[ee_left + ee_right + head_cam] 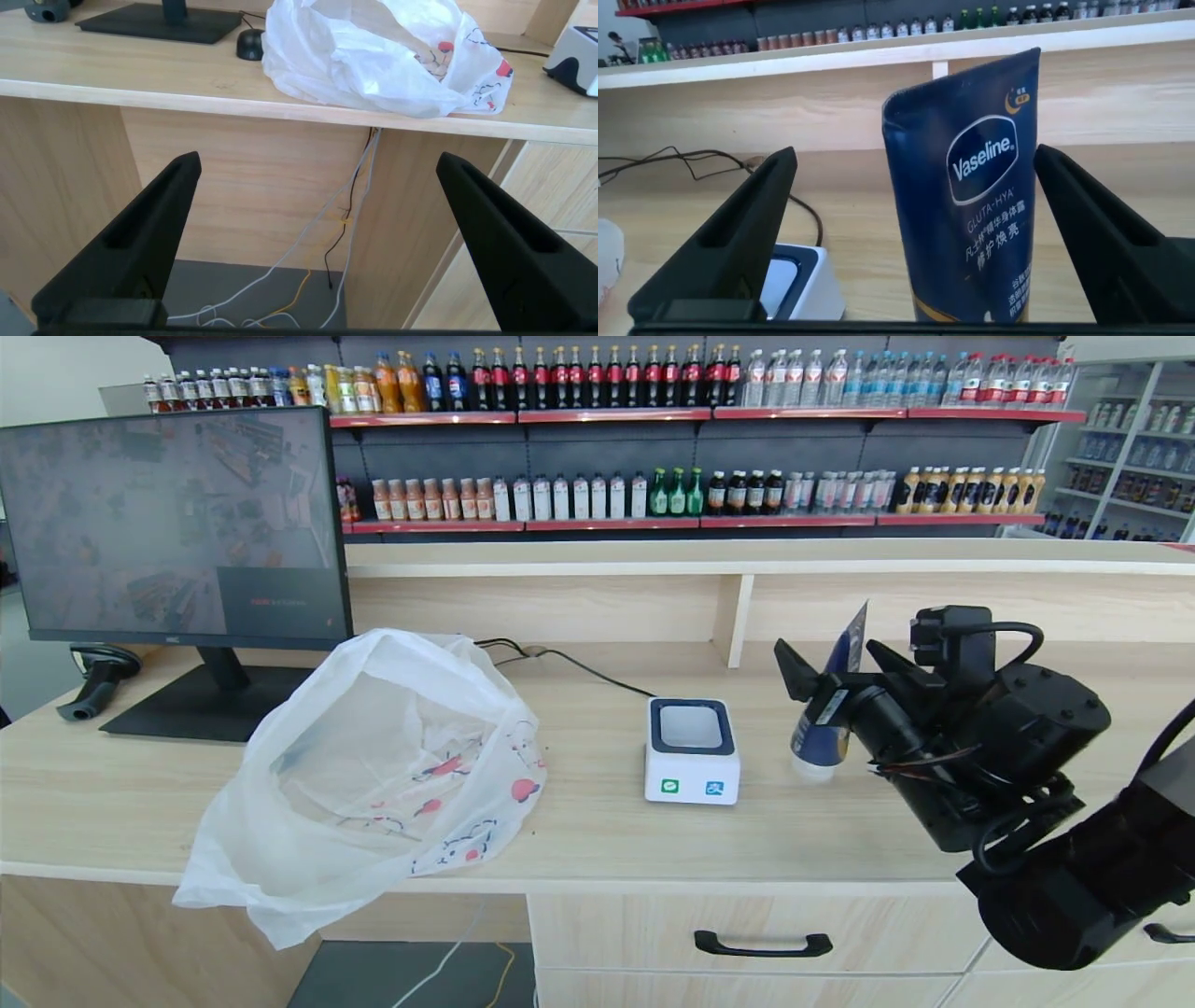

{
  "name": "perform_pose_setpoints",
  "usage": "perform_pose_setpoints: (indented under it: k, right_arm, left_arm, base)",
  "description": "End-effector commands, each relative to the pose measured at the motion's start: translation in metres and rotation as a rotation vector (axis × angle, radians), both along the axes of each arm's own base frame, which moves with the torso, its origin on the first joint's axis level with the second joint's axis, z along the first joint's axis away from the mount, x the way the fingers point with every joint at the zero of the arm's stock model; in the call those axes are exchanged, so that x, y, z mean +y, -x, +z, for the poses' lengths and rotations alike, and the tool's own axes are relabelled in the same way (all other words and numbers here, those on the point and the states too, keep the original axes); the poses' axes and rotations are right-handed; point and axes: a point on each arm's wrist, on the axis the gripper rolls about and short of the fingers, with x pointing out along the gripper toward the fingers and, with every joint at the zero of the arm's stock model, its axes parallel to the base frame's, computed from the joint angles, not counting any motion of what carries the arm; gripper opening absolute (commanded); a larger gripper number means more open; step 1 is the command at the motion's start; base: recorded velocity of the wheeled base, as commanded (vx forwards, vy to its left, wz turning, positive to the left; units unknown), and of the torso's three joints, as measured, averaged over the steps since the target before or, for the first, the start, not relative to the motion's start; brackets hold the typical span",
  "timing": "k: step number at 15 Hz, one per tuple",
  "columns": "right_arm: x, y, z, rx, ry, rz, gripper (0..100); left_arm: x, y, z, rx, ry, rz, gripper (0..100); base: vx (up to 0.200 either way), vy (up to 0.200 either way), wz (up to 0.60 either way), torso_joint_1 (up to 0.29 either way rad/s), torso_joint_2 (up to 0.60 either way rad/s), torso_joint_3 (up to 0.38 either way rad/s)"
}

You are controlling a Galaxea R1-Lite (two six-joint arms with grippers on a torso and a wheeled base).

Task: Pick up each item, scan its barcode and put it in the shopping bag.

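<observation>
Left wrist view: left gripper (pixel 318 163) gaped open below the counter's (pixel 140 89) front edge, one shopping bag (pixel 374 47) above. Head view added one scanner (pixel 691 751) mid-counter. Right gripper (pixel 826 658) spread wide, straddling one upright tube (pixel 820 739) near the right end.

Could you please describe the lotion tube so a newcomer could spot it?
On the wooden checkout counter, look to the robot's right of the white barcode scanner. The lotion tube stands there cap-down inside the open right gripper. It is the only dark blue, upright tube on the counter.
</observation>
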Motion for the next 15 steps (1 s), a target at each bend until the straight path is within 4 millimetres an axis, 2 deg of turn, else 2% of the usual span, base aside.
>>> perform_pose_setpoints:
  k: [1, 9, 15]
  right_arm:
    - [0.001, -0.005, -0.009, 0.021, 0.004, -0.002, 100]
    - [0.007, -0.007, -0.010, 0.022, 0.002, 0.013, 100]
    - [0.007, -0.013, -0.020, 0.046, 0.001, 0.009, 100]
  left_arm:
    - [0.000, 0.000, 0.000, -0.001, 0.000, 0.000, 100]
    - [0.000, 0.000, 0.000, -0.001, 0.000, 0.000, 100]
    - [0.000, 0.000, 0.000, -0.001, 0.000, 0.000, 100]
  base:
    - [0.000, 0.000, 0.00, 0.000, 0.00, 0.000]
    - [0.000, 0.000, 0.00, 0.000, 0.00, 0.000]
    - [0.000, 0.000, 0.00, 0.000, 0.00, 0.000]
